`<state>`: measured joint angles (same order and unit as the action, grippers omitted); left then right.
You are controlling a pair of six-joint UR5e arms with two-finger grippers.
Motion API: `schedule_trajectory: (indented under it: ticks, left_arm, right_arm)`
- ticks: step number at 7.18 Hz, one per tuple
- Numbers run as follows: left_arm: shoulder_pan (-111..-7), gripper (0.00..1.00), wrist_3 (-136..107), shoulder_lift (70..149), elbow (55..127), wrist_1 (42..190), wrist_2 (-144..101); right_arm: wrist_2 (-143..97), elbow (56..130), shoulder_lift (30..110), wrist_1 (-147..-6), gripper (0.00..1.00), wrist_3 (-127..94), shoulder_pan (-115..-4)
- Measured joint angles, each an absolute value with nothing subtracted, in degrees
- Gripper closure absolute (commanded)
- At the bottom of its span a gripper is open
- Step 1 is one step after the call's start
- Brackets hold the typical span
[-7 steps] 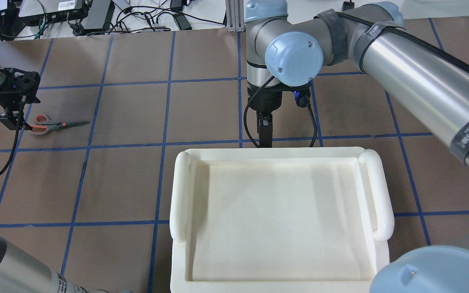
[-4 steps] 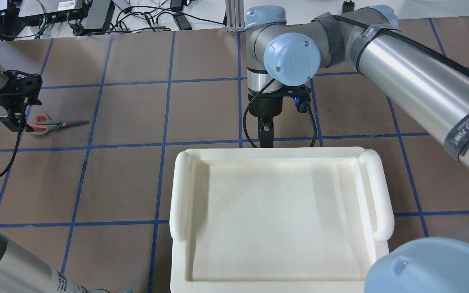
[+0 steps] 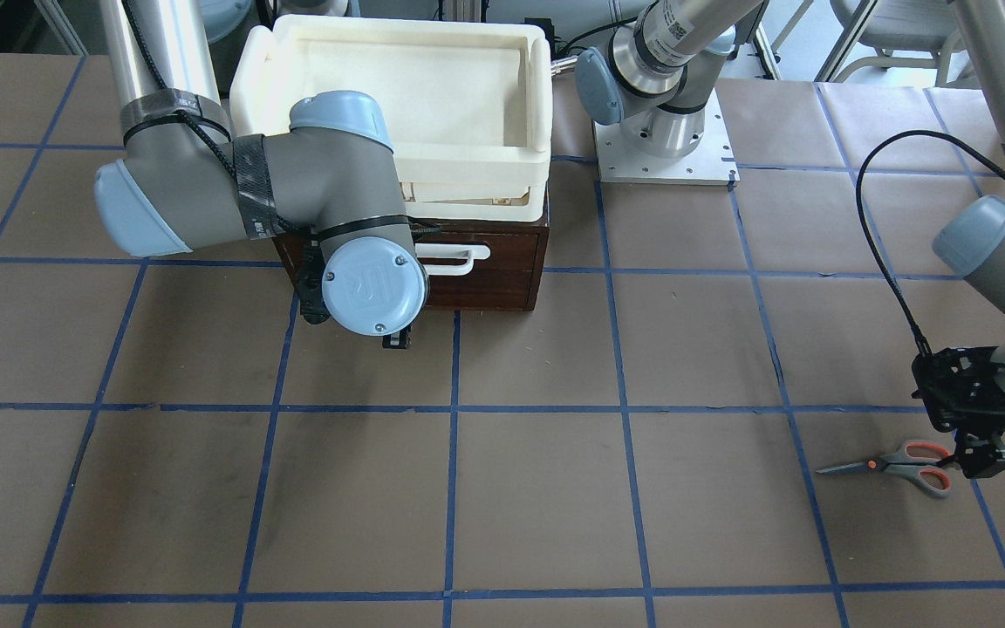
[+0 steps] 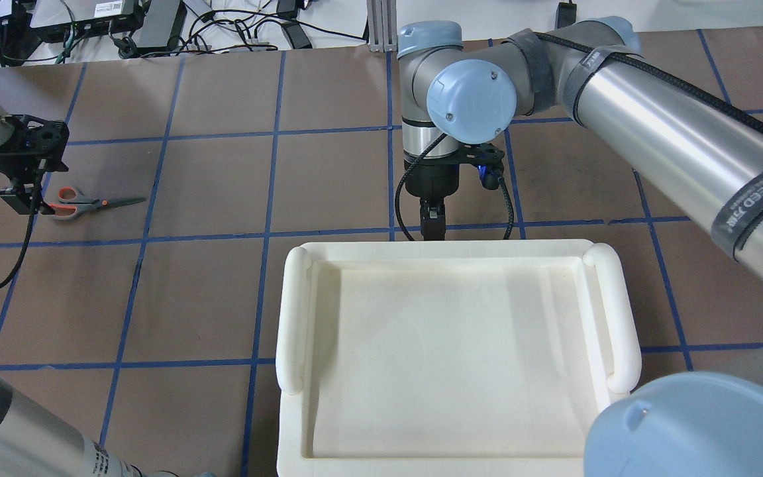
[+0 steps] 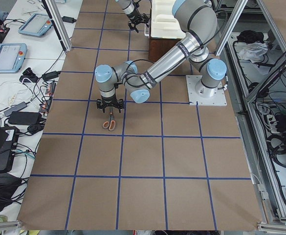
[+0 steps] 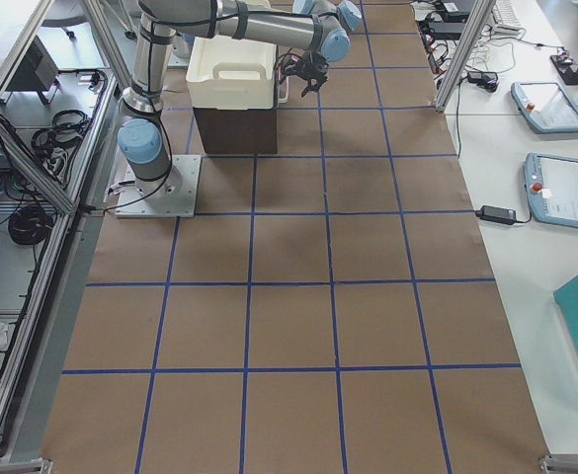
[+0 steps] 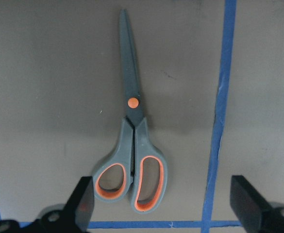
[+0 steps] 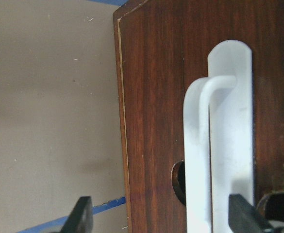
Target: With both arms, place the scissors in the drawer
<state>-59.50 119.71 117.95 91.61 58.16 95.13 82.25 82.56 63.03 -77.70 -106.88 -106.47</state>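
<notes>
The scissors (image 7: pixel 132 145) lie flat on the brown table at the far left (image 4: pixel 83 204), blades shut, and also show in the front view (image 3: pixel 895 464). My left gripper (image 7: pixel 166 208) hovers open over their grey and orange loops, one finger on each side, touching nothing. The dark brown drawer (image 3: pixel 502 279) sits shut under the cream tray. My right gripper (image 8: pixel 163 218) is open just in front of the drawer face (image 8: pixel 151 97), its fingers straddling the end of the white bar handle (image 8: pixel 229 121) without closing on it.
The cream-white plastic tray (image 4: pixel 292 318) rests on top of the drawer box. The left arm's base plate (image 3: pixel 664 139) stands beside the box. Blue tape lines grid the brown table. Cables and electronics (image 4: pixel 123 20) lie beyond the far edge.
My right gripper has dropped lower in front of the drawer handle. My left gripper has stayed over the scissors' handles. The scissors have not moved.
</notes>
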Motion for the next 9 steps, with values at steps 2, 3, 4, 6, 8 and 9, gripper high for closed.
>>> schedule_trajectory:
  ticks: [2, 3, 4, 6, 8, 9]
  left_arm:
    - [-59.45, 0.0, 119.71, 117.95, 91.65, 58.18, 95.06]
    - [-59.44, 0.0, 119.71, 117.98, 91.66, 58.18, 94.96]
    - [-59.47, 0.0, 119.69, 118.14, 91.7, 58.17, 94.84]
    - [-59.5, 0.0, 120.68, 119.64, 91.69, 57.48, 94.67]
    - [-59.47, 0.0, 123.44, 121.27, 91.67, 56.97, 94.73]
    - [-59.48, 0.0, 124.78, 121.82, 91.68, 56.51, 94.7]
  right_arm:
    - [82.19, 82.6, 62.48, -77.7, 0.0, -106.57, -106.51]
    - [82.16, 82.61, 62.07, -77.71, 0.0, -106.49, -106.54]
    - [82.12, 82.62, 61.78, -77.77, 0.0, -106.43, -106.58]
    - [82.09, 82.67, 61.41, -77.82, 0.0, -106.34, -106.63]
    - [82.09, 82.79, 61.0, -77.92, 0.0, -106.13, -106.68]
    - [82.09, 82.84, 60.84, -77.97, 0.0, -106.05, -106.69]
